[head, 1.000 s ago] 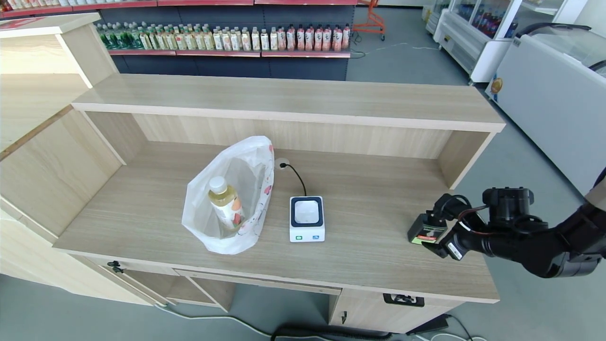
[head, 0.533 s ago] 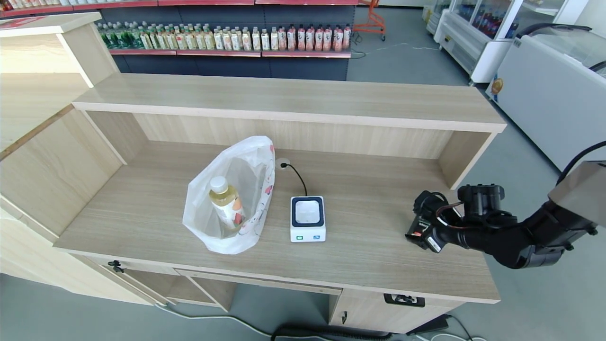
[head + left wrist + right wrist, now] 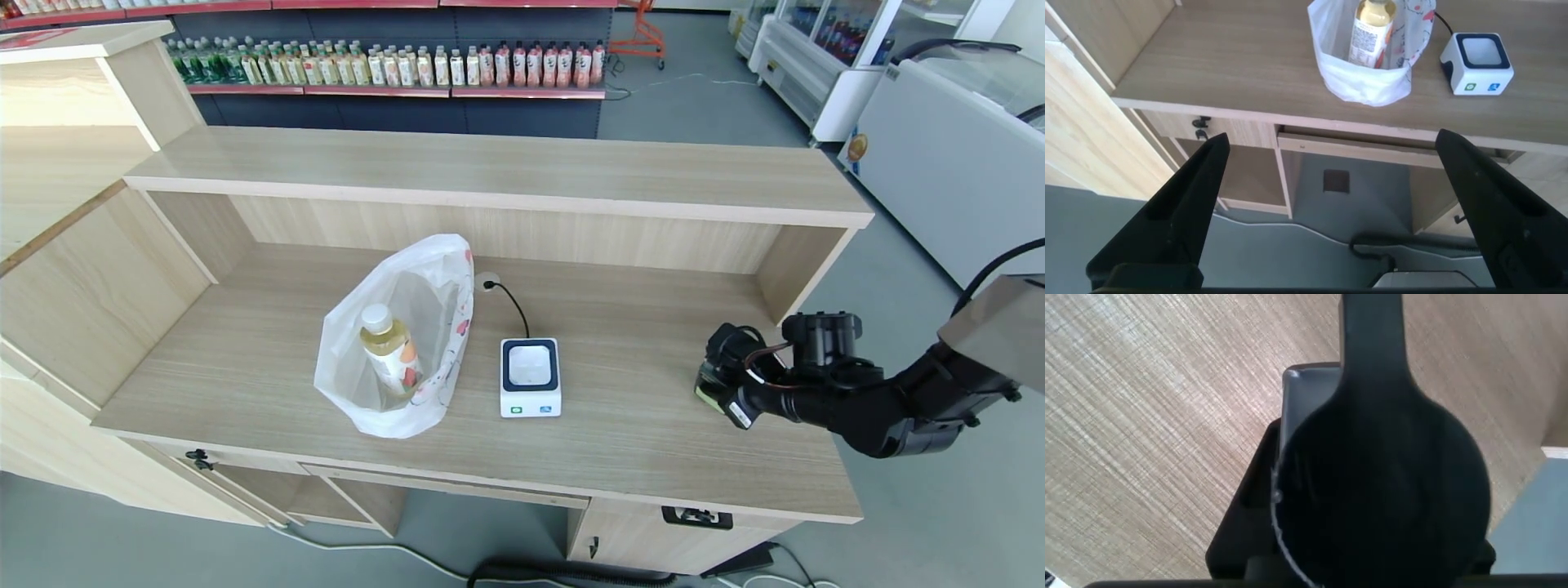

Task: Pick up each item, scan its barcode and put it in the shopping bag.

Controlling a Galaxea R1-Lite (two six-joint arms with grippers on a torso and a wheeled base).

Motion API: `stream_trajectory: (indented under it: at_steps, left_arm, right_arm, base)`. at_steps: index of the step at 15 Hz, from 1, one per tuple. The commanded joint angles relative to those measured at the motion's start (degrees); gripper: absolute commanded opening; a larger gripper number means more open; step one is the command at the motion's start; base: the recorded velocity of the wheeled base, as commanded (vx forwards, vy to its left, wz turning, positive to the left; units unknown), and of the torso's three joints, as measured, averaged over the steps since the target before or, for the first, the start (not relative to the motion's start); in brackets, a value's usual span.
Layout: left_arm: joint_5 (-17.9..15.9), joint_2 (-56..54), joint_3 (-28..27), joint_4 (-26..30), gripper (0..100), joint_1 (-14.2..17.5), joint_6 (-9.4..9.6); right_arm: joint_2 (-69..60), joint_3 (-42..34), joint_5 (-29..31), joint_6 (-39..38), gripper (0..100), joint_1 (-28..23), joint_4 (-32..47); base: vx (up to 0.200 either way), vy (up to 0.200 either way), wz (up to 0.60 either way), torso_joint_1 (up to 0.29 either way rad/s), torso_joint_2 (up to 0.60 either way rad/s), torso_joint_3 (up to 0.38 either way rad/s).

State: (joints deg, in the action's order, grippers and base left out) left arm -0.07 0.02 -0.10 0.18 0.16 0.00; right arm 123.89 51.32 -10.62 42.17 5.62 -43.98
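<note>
Left fingers [image 3: 1182, 214] wide apart; right fingers [image 3: 723, 358] grip item [image 3: 703, 398] over counter [image 3: 653, 327] right end.

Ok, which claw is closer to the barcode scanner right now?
Right. The right claw, gripping a small package, is over the counter on the right of the barcode scanner. The left claw hangs open out in front of the counter's edge, farther off.
</note>
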Motion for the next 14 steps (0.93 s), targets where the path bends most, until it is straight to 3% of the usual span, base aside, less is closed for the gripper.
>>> stream_trajectory:
  at_steps: [1, 3, 4, 5, 7, 8, 10, 14]
  left_arm:
    - [0.0, 0.0, 0.0, 0.0, 100, 0.0, 0.00]
    - [0.0, 0.0, 0.0, 0.0, 100, 0.0, 0.00]
    - [0.0, 0.0, 0.0, 0.0, 100, 0.0, 0.00]
    - [0.0, 0.0, 0.0, 0.0, 100, 0.0, 0.00]
    - [0.0, 0.0, 0.0, 0.0, 100, 0.0, 0.00]
    - [0.0, 0.0, 0.0, 0.0, 100, 0.0, 0.00]
    - [0.0, 0.0, 0.0, 0.0, 100, 0.0, 0.00]
    - [0.0, 0.0, 0.0, 0.0, 100, 0.0, 0.00]
  right_arm:
    - [-8.2, -4.4, -1.2, 1.1, 0, -0.5, -0.2]
    - [-17.0, -12.4, -3.2, 6.1, 0, -2.5, -1.6]
    - [-25.0, -21.8, -5.2, 13.6, 0, -4.1, -4.7]
    - [-29.0, -25.8, -9.4, 19.8, 0, -4.9, -5.7]
    - [-32.0, -25.7, -23.6, 35.6, 0, -5.1, -2.6]
    - [-32.2, -25.6, -27.6, 41.9, 0, -4.7, -1.5]
    - [-30.9, -25.4, -38.5, 68.3, 0, -2.3, -0.1]
    - [-25.2, -24.3, -51.6, 96.8, 0, 9.5, -0.4]
  base:
    - [0.000, 0.000, 0.00, 0.000, 0.00, 0.000]
    - [0.000, 0.000, 0.00, 0.000, 0.00, 0.000]
    - [0.000, 0.000, 0.00, 0.000, 0.00, 0.000]
    - [0.000, 0.000, 0.00, 0.000, 0.00, 0.000]
    - [0.000, 0.000, 0.00, 0.000, 0.00, 0.000]
    - [0.000, 0.000, 0.00, 0.000, 0.00, 0.000]
    - [0.000, 0.000, 0.00, 0.000, 0.00, 0.000]
    - [0.000, 0.000, 0.00, 0.000, 0.00, 0.000]
